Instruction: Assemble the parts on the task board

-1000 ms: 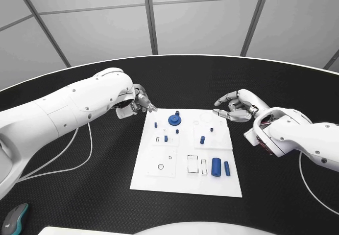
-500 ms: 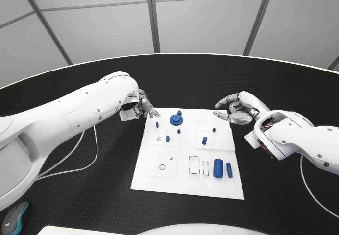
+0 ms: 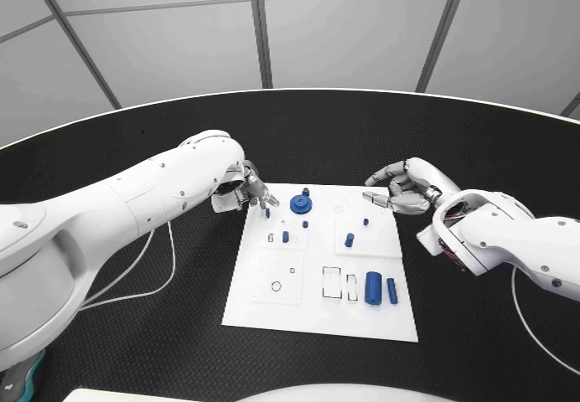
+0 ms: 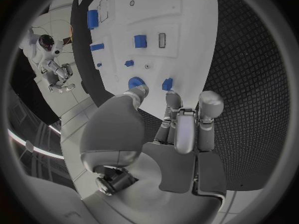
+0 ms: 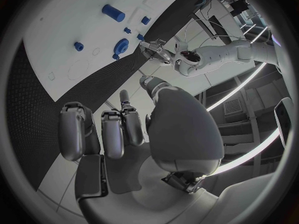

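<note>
Blue cylinders (image 3: 374, 286) lie side by side at the near right of your white task board (image 3: 317, 316), beside outlined slots. Small blue pegs (image 3: 348, 240) stand mid-board, and a round blue knob (image 3: 301, 203) sits near the far edge. Your left hand (image 3: 242, 189) hovers at the board's far left corner, fingers apart, holding nothing. Your right hand (image 3: 405, 188) hangs over the black counter (image 3: 145, 335) at the far right corner, fingers loosely curled and empty.

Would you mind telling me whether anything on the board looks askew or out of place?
Nothing stands out. The board lies flat on the table, the blue parts sit tidily on it, and both hands, left and right, hover empty beside it.
</note>
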Robot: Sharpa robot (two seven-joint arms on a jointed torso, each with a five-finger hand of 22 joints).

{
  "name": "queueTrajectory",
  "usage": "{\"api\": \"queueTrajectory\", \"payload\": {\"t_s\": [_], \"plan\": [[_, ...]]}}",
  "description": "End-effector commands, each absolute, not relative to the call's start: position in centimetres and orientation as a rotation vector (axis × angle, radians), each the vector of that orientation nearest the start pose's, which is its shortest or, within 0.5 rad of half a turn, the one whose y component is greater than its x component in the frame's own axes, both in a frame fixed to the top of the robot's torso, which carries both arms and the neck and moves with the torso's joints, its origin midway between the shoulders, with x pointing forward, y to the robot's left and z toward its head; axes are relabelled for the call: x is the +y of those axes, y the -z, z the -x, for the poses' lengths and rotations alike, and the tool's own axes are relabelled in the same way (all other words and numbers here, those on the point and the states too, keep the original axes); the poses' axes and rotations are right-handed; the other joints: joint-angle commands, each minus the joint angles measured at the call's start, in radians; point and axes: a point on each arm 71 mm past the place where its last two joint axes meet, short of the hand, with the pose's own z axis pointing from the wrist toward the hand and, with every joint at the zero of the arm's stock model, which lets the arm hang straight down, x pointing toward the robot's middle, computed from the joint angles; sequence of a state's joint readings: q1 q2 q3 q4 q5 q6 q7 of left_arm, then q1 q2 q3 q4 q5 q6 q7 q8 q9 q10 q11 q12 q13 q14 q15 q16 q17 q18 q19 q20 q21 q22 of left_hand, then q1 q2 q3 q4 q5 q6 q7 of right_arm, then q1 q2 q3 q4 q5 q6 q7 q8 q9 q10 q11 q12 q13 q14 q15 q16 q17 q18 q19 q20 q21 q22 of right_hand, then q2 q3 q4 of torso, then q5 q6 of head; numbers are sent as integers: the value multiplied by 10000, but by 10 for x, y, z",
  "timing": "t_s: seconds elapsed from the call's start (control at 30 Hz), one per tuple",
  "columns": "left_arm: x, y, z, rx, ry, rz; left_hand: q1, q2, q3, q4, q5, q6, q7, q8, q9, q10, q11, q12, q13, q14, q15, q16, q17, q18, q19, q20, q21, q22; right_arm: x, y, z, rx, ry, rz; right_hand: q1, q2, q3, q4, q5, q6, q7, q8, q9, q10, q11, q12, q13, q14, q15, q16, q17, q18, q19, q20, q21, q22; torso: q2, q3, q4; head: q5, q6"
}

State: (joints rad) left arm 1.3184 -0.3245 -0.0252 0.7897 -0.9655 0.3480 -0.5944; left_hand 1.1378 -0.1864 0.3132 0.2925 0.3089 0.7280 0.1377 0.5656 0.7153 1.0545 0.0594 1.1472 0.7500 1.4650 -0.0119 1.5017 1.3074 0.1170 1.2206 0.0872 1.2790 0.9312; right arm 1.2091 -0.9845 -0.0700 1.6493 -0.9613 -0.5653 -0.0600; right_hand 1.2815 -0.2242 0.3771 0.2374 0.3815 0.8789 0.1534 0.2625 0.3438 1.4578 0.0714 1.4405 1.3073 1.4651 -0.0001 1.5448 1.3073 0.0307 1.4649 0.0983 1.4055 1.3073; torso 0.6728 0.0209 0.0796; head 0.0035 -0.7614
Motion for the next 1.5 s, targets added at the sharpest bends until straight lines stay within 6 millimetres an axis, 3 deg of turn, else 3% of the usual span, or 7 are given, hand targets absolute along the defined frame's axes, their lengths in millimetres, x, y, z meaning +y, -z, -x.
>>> {"api": "queueTrajectory", "payload": {"t_s": [0.03,0.1,0.23,0.53,1.0,1.5], "plan": [[162,201,-595,23997,2111,3535,-92,13,-38,4,-57,36,-1,-7,-14,65,8,43,5,528,60,23,1137,100,74,13,38,9,-247,174,-464,15742,-8118,-4248,-101,-15,-7,73,35,-8,21,36,-14,-66,-18,-41,1367,936,-79,-12,2165,124,450,-77,-52,1302,33,26,-34,26,-5],[164,201,-595,23980,2039,3579,-95,31,-52,0,-81,62,-8,11,-20,90,3,67,38,526,57,23,1129,96,87,12,50,31,-247,174,-464,15745,-8116,-4249,-101,-15,-7,73,35,-8,21,36,-14,-66,-18,-41,1367,936,-79,-12,2165,124,450,-77,-52,1302,42,33,-38,30,0],[166,201,-596,23969,1936,3639,-89,39,-55,-4,-86,74,-11,20,-21,91,-1,71,39,526,56,24,1131,95,89,11,53,34,-247,175,-464,15751,-8113,-4249,-101,-15,-7,73,35,-8,21,36,-14,-66,-18,-41,1367,936,-79,-12,2165,124,450,-77,-52,1302,40,1,3,-16,-10],[165,202,-596,24050,1895,3579,1,110,-45,-19,-86,125,-31,65,-38,115,-18,104,66,534,43,40,1150,87,116,4,81,84,-247,175,-464,15761,-8118,-4241,-101,-15,-7,73,35,-8,21,36,-14,-66,-18,-41,1367,936,-79,-12,2165,124,450,-77,-52,1302,34,6,-28,-7,-37],[164,202,-595,24212,1865,3454,333,362,63,-30,-55,317,-102,230,-100,237,-86,209,161,580,-15,105,1249,53,223,-36,187,273,-246,175,-464,15777,-8136,-4230,-94,1,-8,82,45,-4,18,43,-15,-51,-21,-25,1382,936,-83,-14,2163,125,450,-80,-59,1299,30,1,-9,-26,-53],[160,205,-595,24347,1913,3339,430,404,99,-35,-57,376,-129,279,-117,297,-110,249,212,603,-35,133,1299,37,271,-50,232,359,-245,175,-464,15785,-8172,-4215,-91,12,-7,86,48,4,16,49,-14,-39,-23,-13,1394,938,-85,-10,2171,123,453,-81,-51,1305,68,-13,-16,-53,-78]]}}
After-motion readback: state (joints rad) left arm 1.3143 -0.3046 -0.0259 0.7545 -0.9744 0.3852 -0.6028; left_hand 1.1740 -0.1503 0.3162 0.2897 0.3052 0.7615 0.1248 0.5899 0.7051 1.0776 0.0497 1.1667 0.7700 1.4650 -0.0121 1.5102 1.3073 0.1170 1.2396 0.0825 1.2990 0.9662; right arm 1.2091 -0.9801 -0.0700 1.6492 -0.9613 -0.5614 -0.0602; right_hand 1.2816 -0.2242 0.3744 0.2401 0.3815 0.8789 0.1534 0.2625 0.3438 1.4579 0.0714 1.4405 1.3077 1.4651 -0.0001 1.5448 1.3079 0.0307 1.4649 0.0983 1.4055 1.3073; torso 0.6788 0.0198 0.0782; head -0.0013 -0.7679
